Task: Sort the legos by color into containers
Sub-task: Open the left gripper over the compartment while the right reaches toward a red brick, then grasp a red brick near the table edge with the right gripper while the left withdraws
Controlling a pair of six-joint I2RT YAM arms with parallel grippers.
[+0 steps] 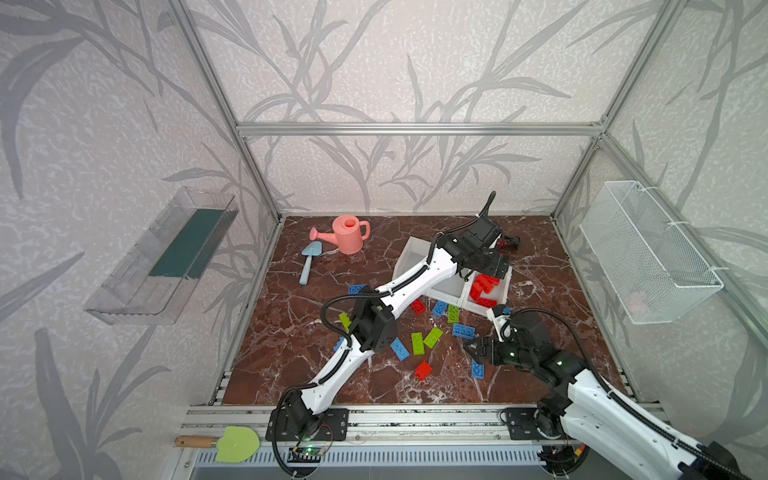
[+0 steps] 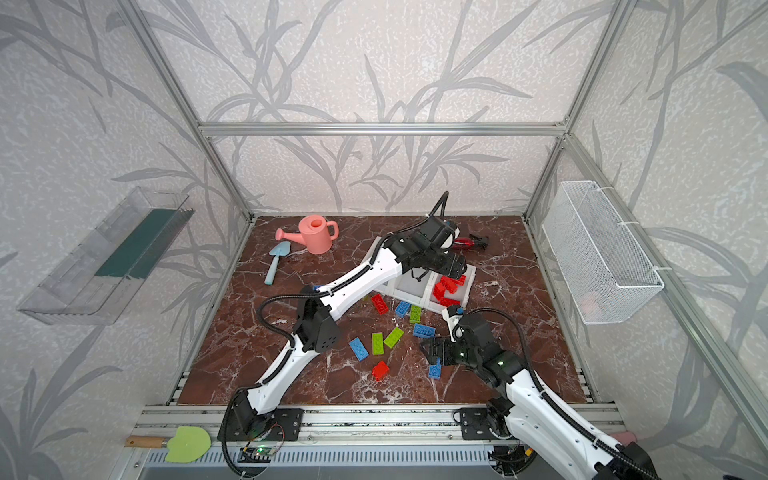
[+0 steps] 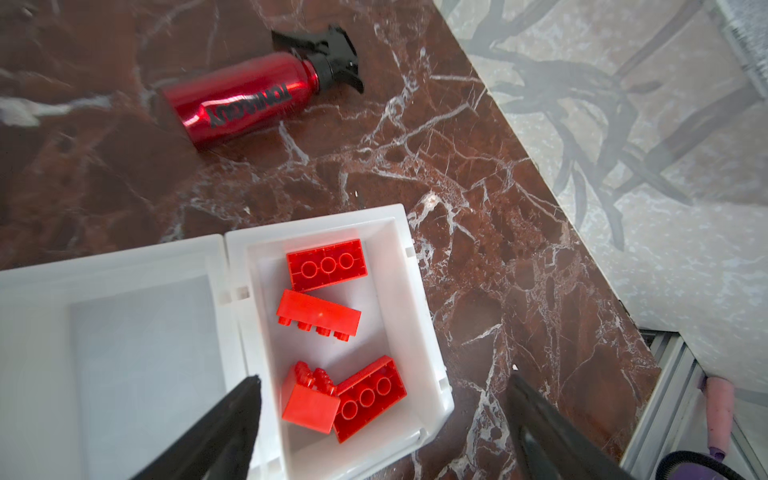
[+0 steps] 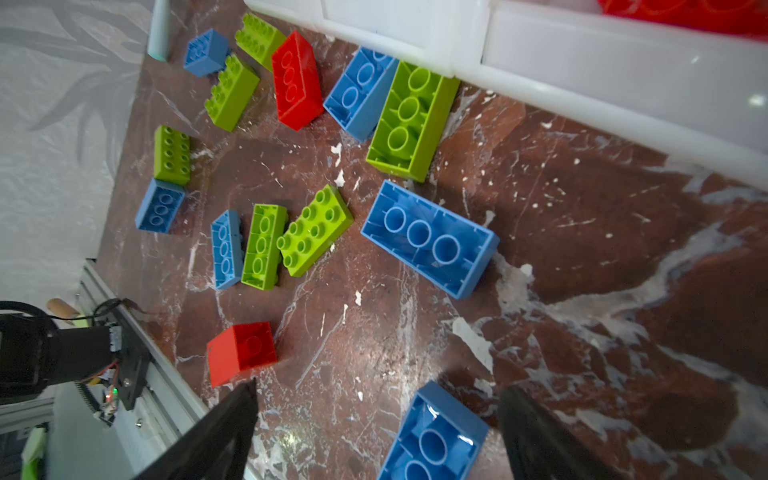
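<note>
text | spray bottle [image 3: 245,99] | black lettering, begins "TON", rest unclear

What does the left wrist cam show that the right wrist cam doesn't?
Left wrist only: the inside of the end bin with four red bricks, the neighbour bin with no bricks in its visible part, a red spray bottle lying on its side, and the open left hand over the end bin.
Right wrist only: the loose bricks in blue, green and red on the table, with one blue brick near the open right hand.
Both: the white bins, seen from outside in the right wrist view, and the marble tabletop.
</note>
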